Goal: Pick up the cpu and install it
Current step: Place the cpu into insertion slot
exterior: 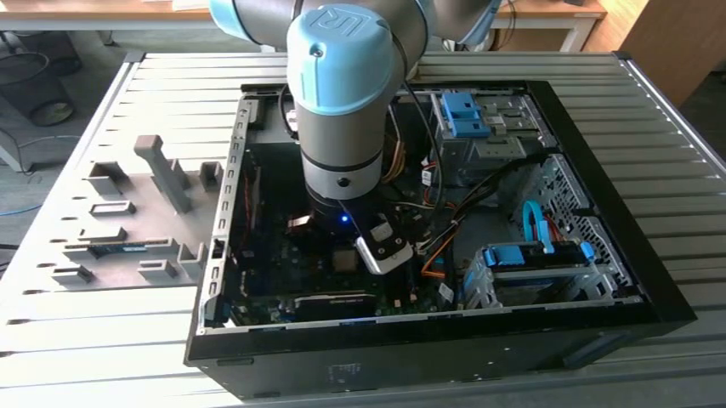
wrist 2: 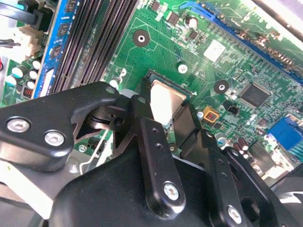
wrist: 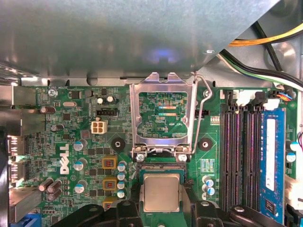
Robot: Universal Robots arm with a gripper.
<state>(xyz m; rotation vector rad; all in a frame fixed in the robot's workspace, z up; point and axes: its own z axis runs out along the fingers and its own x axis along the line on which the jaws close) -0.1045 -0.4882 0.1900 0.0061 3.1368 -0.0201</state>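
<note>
1. The Universal Robots arm [exterior: 340, 102] is reaching straight down into the open computer case [exterior: 567, 110], its wrist sitting low in the middle of the exterior view's frame.
2. The gripper [wrist: 162, 201] is clamping the cpu [wrist: 162, 191]. In the second wrist view its black fingers [wrist 2: 142, 123] are pressing in on two opposite edges of the silver chip.
3. The cpu is lying flat, face up, squarely between the fingertips and directly over the socket [wrist: 161, 166] on the green motherboard [wrist: 71, 142]. Being square, it is showing no long axis.
4. From here I cannot be sure whether the chip is resting in the socket or hanging just above it.
5. The metal load plate [wrist: 163, 118] is standing open, hinged away beyond the socket, so it is not blocking the chip.
6. The wire retention lever [wrist: 204, 113] is standing raised beside that plate, on the side of the memory slots [wrist: 241, 156] and the blue memory stick [wrist: 272, 161].
7. Loose cables [exterior: 454, 212] are trailing near the wrist, and a blue-clipped drive cage [exterior: 533, 255] is sitting toward the exterior view's right.
8. A grey parts tray [exterior: 125, 229] is lying outside the case at the exterior view's left.
</note>
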